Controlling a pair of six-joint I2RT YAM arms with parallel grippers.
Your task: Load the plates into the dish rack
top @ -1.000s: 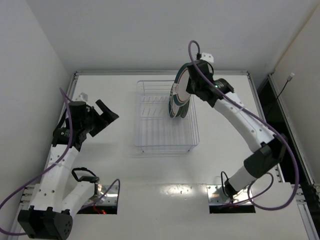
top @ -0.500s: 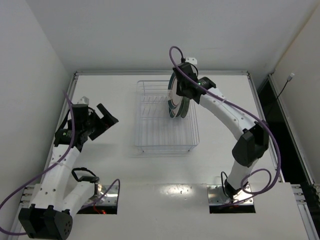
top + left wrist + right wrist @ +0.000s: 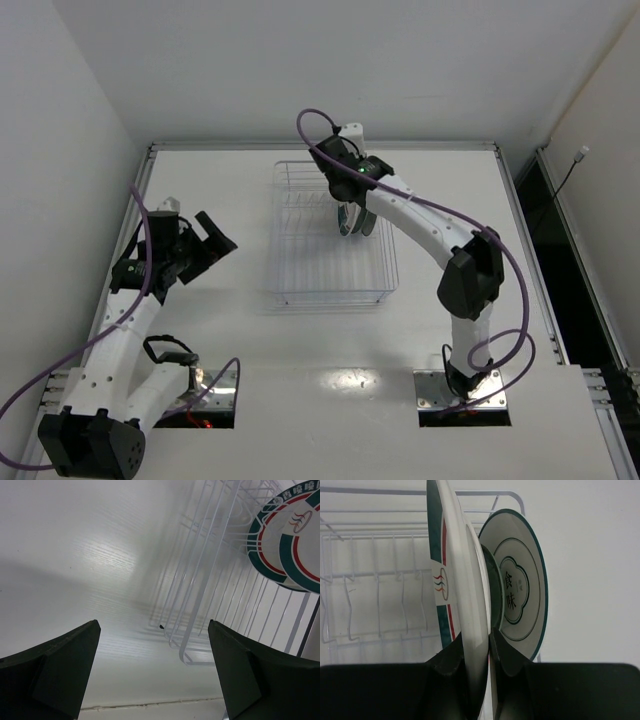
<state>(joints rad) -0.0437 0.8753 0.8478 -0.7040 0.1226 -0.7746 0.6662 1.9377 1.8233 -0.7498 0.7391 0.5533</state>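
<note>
Right wrist: right gripper (image 3: 487, 655) pinches banded plate (image 3: 455, 580) rim over rack (image 3: 375, 570).

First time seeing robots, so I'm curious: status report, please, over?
Right fingers shut on a banded plate, upright at the dish rack. Left fingers open, holding nothing, off to the side. Second plate close beside the held one.

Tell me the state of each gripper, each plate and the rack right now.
left gripper: open, holding nothing.
right gripper: shut on the banded plate's rim.
banded plate: upright on edge, held over the dish rack; seated or not, cannot tell.
green-rimmed plate: upright on edge, right behind the held one.
dish rack: standing on the table, near half bare.
</note>
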